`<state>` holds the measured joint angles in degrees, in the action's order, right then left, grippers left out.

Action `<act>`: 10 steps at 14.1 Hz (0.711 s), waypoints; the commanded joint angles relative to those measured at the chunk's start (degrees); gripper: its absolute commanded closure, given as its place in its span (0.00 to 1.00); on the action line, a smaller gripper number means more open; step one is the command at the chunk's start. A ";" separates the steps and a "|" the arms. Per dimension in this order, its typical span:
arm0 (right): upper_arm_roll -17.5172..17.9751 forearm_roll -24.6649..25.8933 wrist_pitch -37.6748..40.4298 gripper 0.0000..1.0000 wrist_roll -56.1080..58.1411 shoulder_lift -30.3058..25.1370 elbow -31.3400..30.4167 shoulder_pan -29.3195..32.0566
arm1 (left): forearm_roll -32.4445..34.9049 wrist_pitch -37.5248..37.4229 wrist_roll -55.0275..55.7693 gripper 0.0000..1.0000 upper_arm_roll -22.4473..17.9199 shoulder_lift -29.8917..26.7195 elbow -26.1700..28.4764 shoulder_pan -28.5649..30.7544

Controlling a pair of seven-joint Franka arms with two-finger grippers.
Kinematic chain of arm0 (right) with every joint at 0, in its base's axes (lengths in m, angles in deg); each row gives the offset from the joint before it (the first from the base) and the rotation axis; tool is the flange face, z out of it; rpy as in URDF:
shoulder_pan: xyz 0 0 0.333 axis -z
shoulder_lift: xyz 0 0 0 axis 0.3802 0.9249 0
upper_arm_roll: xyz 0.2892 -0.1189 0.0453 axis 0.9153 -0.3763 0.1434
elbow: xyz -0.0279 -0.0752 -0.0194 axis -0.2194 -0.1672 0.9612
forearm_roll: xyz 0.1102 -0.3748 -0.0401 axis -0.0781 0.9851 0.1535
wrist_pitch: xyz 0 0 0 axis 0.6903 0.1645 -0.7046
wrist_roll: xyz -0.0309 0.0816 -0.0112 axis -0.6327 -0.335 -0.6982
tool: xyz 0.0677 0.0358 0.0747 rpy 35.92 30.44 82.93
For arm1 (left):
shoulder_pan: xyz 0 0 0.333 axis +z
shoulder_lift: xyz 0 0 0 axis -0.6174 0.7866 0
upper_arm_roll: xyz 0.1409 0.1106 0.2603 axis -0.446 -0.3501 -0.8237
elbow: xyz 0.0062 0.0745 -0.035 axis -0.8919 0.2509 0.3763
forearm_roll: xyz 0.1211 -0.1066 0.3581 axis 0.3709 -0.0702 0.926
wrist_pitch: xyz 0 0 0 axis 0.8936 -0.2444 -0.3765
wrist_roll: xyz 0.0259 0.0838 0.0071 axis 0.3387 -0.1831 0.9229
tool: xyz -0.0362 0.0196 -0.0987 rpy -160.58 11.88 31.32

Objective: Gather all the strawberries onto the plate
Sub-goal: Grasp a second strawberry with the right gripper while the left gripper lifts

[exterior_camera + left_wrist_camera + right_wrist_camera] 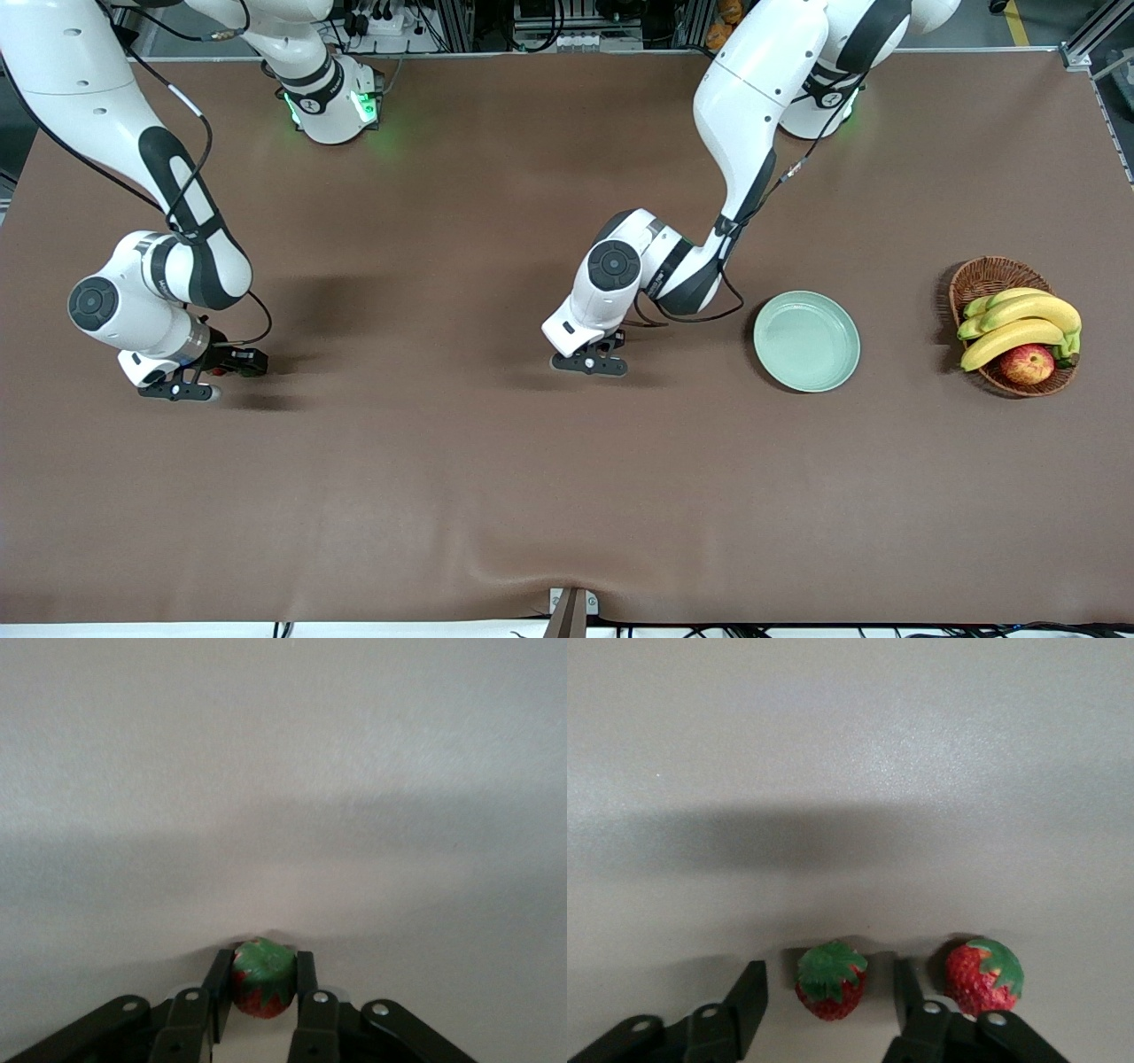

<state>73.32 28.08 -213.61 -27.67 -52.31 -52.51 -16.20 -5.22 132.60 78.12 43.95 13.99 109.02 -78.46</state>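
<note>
My left gripper (589, 363) is low over the table, beside the pale mint-green plate (806, 341), on its side toward the right arm's end. In the left wrist view it (263, 985) is shut on a strawberry (263, 974), green top showing. My right gripper (177, 392) is low at the right arm's end of the table. In the right wrist view it (828, 981) is open, its fingers on either side of a second strawberry (830, 990) without touching it. A third strawberry (983, 976) lies just outside one finger (905, 988). The plate holds nothing. The front view hides all three berries under the grippers, but for a bit of red at the right one.
A brown wicker basket (974, 279) with bananas (1019, 323) and a red-yellow apple (1028, 363) stands at the left arm's end of the table, beside the plate. The brown table cover (496, 478) stretches between the two grippers.
</note>
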 commanded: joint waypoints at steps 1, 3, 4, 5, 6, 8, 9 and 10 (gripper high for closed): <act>0.97 -0.23 -1.06 0.59 0.05 0.70 0.16 1.24 | 0.17 -3.17 0.17 1.00 -0.35 -3.69 0.27 1.48; 0.97 -0.23 -1.06 0.84 -0.04 0.70 0.16 1.24 | 1.39 -8.09 0.26 1.00 -0.79 -6.86 0.79 3.24; 0.97 -0.23 -1.06 0.93 -0.12 0.70 0.16 1.24 | 3.06 -8.90 0.00 1.00 -1.31 -8.61 2.19 4.03; 0.97 -0.23 -0.97 1.00 -0.12 0.61 0.16 1.15 | 4.73 -9.08 0.00 1.00 -1.32 -10.63 3.77 5.17; 0.97 -0.23 -0.88 1.00 -0.21 0.44 0.16 0.97 | 5.27 -9.17 0.00 0.98 -1.32 -12.83 5.87 5.44; 1.76 -0.23 -0.27 1.00 0.23 -0.96 0.16 0.54 | 5.62 -9.26 -0.44 0.94 -1.41 -18.27 12.45 7.10; 2.98 -0.23 0.08 1.00 0.14 -2.19 0.07 0.19 | 6.23 -9.26 -0.79 0.94 -1.32 -21.26 15.70 8.16; 5.08 -0.23 0.96 1.00 -0.21 -3.50 0.07 -0.08 | 6.32 -9.26 -2.36 0.94 -1.32 -24.25 19.22 9.04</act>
<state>75.10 28.08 -214.01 -27.61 -52.39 -51.87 -16.23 -0.33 123.09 77.37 42.51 -1.85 118.20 -70.92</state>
